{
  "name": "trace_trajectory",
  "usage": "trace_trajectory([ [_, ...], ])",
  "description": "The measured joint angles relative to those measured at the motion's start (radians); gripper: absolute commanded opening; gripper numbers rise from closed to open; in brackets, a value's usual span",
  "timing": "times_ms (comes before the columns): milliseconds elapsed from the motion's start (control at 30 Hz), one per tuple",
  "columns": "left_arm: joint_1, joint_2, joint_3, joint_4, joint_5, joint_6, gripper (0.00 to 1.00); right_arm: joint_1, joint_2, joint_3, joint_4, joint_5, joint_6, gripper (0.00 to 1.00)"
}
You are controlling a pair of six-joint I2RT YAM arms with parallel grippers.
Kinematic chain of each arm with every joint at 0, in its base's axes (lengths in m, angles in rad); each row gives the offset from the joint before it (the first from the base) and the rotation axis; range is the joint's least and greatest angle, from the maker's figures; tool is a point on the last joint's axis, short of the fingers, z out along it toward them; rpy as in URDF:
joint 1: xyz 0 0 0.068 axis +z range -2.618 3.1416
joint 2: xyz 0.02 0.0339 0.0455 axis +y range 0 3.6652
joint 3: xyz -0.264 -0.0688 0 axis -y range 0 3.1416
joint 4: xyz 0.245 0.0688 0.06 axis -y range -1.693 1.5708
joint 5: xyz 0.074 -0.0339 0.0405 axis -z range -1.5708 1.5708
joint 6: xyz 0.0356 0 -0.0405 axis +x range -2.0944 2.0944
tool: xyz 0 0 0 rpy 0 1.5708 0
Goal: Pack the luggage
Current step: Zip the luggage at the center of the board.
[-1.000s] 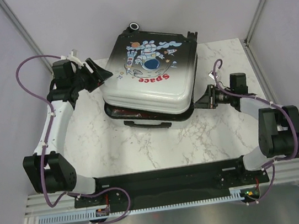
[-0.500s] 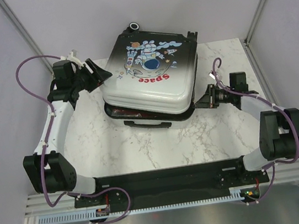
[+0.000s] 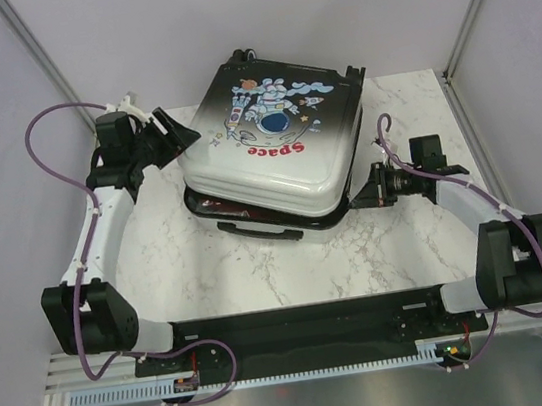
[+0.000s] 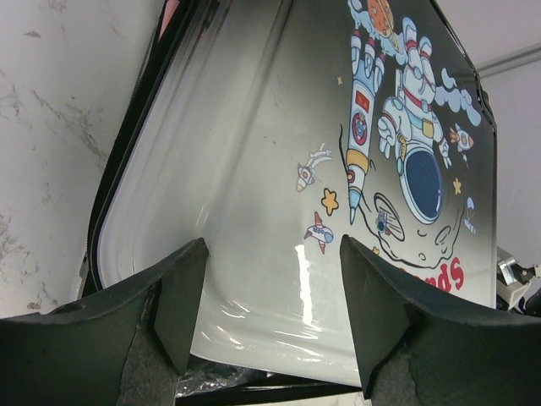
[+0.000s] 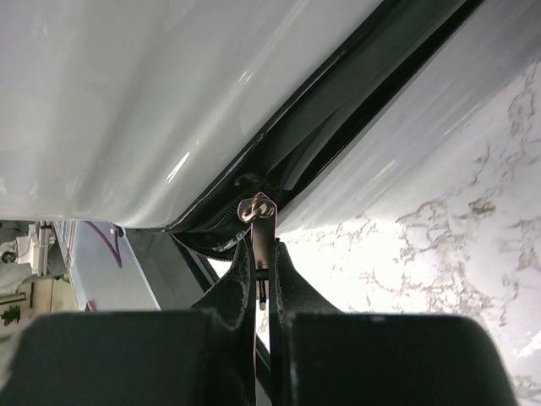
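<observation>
1. Clamping the right gripper [image 5: 264, 254] tight on the zipper pull [image 5: 258, 207].
2. Facing the luggage [image 3: 274, 152] lying leftward on the marble table [image 3: 260, 265], its zip seam [image 5: 338, 110] running along the shell's right edge.
3. Holding the left gripper [image 4: 270, 254] spread over the lid's left edge, farther off.

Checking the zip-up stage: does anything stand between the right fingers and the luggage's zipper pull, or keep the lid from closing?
Nothing visible stands between them: the right gripper has its fingers shut on the zipper pull of the luggage. At the front the shell stands ajar, with something reddish showing in the gap.
</observation>
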Motion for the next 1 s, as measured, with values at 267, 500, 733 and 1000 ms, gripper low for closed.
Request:
trace_trajectory([
  [267, 0.007, -0.035, -0.032, 0.011, 0.0, 0.007, 0.76, 0.014, -0.062, -0.026, -0.06, 0.021, -0.011, 0.0],
  [500, 0.161, -0.138, -0.203, 0.128, 0.126, -0.034, 0.82, 0.017, -0.074, -0.032, -0.066, 0.032, -0.014, 0.0],
  [733, 0.298, -0.059, -0.311, 0.307, 0.304, -0.144, 0.81, 0.017, -0.075, -0.032, -0.066, 0.035, -0.014, 0.0],
  [1000, 0.295, 0.085, -0.352, 0.434, 0.397, -0.16, 0.68, 0.017, -0.055, -0.022, -0.082, 0.026, -0.025, 0.0],
])
